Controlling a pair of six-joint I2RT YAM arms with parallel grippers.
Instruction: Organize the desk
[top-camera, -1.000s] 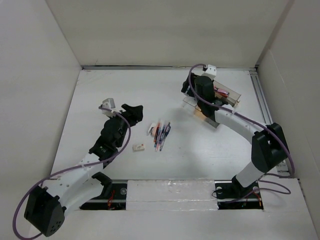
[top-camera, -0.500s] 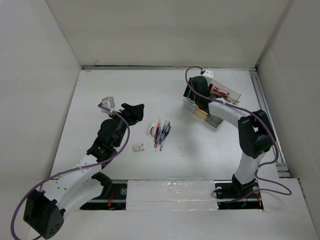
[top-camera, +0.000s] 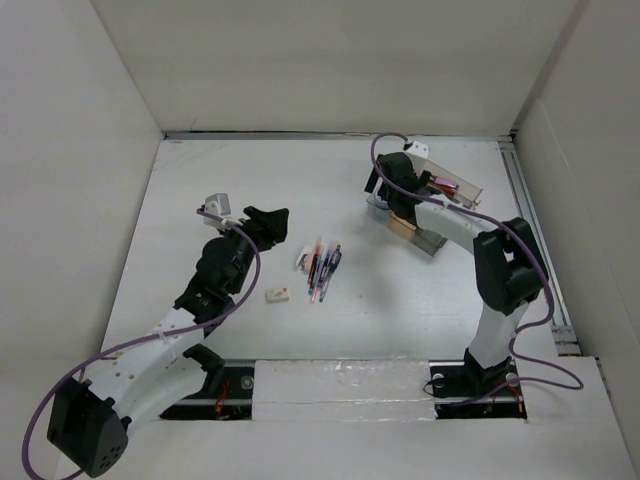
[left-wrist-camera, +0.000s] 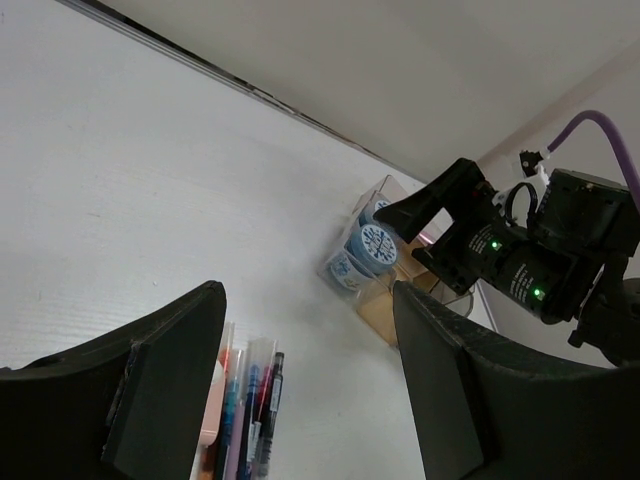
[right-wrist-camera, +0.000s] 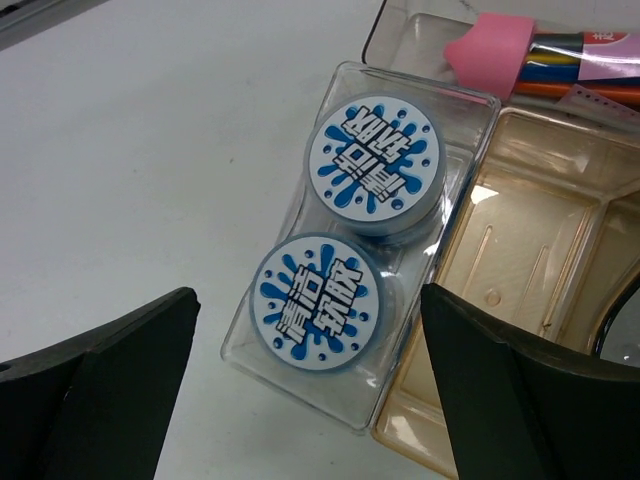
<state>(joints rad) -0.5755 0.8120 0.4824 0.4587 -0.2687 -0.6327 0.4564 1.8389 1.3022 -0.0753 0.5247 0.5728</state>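
Far right of the desk: your clear compartmented plastic tray sits here, near the back wall.
Clear compartment: two round tins with blue-and-white splash-pattern lids lie flat, side by side, filling it end to end.
Amber compartment: the tan-tinted section just beside the tins has its bare moulded floor in view.
Far compartment: a bundle of coloured pens lies here, with a pink cap at its end.
Desk: the large flat white tabletop is walled by pale panels, with a metal rail along its right edge.
Middle of the desk: a loose cluster of mixed-colour pens lies roughly parallel. A small white block rests just left of it, apart.
Right pincer: your right gripper hangs over the tins with its black fingers spread wide, one on either side of the clear compartment. It grips nothing, and you cannot tell whether it touches the tray.
Left pincer: your left gripper is also spread wide and empty, above bare desk just left of the pen cluster.
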